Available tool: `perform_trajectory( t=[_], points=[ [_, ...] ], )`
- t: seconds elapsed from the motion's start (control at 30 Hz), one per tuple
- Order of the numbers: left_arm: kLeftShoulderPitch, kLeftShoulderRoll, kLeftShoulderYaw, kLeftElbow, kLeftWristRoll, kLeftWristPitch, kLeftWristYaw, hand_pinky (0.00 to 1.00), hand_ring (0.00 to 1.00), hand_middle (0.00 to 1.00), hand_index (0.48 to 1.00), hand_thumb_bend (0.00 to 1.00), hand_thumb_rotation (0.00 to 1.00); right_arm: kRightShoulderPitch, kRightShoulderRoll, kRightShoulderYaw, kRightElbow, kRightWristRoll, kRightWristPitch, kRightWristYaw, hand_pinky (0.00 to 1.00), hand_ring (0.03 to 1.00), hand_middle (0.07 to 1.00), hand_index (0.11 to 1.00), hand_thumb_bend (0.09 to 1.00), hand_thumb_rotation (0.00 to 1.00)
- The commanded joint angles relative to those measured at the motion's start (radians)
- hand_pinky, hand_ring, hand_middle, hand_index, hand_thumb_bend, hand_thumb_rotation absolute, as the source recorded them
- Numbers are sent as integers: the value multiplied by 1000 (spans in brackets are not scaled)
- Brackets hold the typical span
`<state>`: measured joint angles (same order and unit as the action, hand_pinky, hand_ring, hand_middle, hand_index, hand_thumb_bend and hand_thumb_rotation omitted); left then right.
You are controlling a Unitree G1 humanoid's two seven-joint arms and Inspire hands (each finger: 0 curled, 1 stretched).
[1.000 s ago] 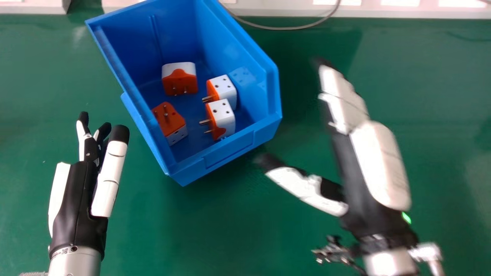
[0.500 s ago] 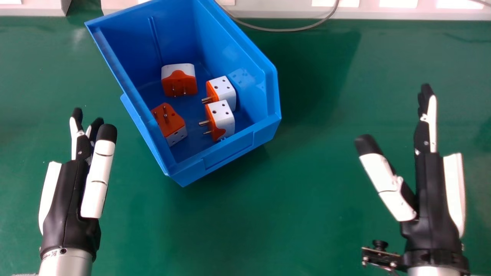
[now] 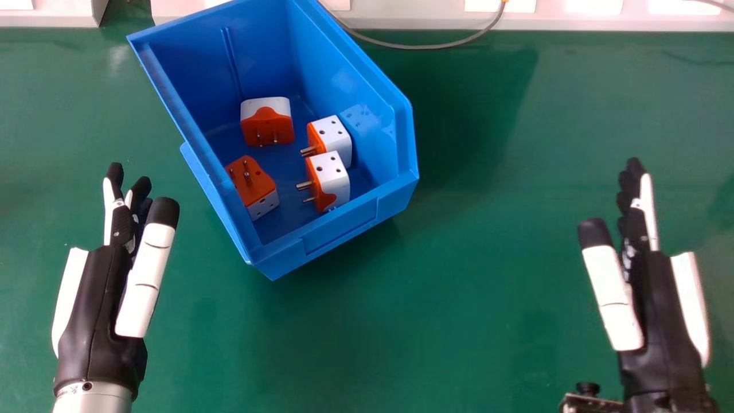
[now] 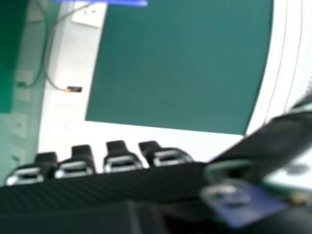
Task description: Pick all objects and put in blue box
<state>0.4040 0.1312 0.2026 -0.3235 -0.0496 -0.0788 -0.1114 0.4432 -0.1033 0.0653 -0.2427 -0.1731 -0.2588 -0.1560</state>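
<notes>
You're in what looks like a lab or workshop, going by the green tabletop (image 3: 459,321), grey cable (image 3: 424,47) at its far edge and white socket plate (image 4: 89,15).

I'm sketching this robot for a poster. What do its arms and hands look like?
The left hand and right hand look alike: black bodies with smooth white side panels, and white thumbs with rounded black tips. The left forearm is a silver cylinder. A small metal bracket with a black knob sits by the right wrist.

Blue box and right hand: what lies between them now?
In the head view, only green tabletop lies between the blue box and the right hand.
</notes>
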Motion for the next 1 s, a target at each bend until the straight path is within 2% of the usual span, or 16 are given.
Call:
perform_trajectory(
  t=[0.0, 0.07, 0.27, 0.4, 0.47, 0.57, 0.7, 0.83, 0.9, 0.97],
  points=[
    [-9, 11, 4, 12, -2, -30, -8, 1000, 1000, 1000, 991, 744, 930, 0, 23, 39, 7, 6, -17, 26, 1000, 1000, 1000, 1000, 456, 1000],
    [-13, 13, 5, 18, -4, -32, -9, 1000, 1000, 1000, 989, 750, 926, 4, 43, 72, 13, -9, -4, 31, 1000, 1000, 1000, 1000, 514, 1000],
    [-10, 10, 4, 10, -2, -41, -10, 983, 997, 1000, 986, 763, 922, 15, 73, 153, 27, -16, 27, 73, 1000, 1000, 1000, 1000, 587, 1000],
    [-8, 14, 10, 6, -4, -46, -11, 978, 995, 1000, 986, 772, 922, 14, 66, 170, 36, -21, 26, 96, 1000, 1000, 1000, 1000, 585, 1000],
    [-2, 15, 12, 3, -3, -56, -13, 975, 992, 1000, 986, 773, 933, 6, 56, 169, 66, -22, 16, 109, 1000, 1000, 1000, 1000, 564, 1000],
    [9, 18, 15, 6, 1, -79, -20, 973, 991, 1000, 985, 766, 949, -11, 45, 163, 125, -22, 1, 117, 1000, 1000, 1000, 1000, 541, 1000],
    [8, 36, 32, 39, -7, -125, -39, 973, 991, 1000, 985, 765, 952, -32, 51, 158, 185, -22, -13, 111, 1000, 1000, 1000, 1000, 537, 1000],
    [12, 50, 44, 56, -16, -161, -56, 966, 988, 997, 980, 774, 960, -35, 63, 163, 204, -26, -19, 102, 1000, 1000, 1000, 1000, 523, 1000],
    [1, 58, 51, 91, -19, -186, -64, 965, 987, 995, 979, 776, 964, -37, 71, 169, 219, -25, -28, 100, 1000, 1000, 1000, 1000, 523, 1000],
    [-5, 59, 52, 111, -17, -206, -67, 955, 980, 990, 976, 775, 965, -39, 77, 174, 237, -24, -39, 98, 1000, 1000, 1000, 1000, 528, 1000]
  ],
)
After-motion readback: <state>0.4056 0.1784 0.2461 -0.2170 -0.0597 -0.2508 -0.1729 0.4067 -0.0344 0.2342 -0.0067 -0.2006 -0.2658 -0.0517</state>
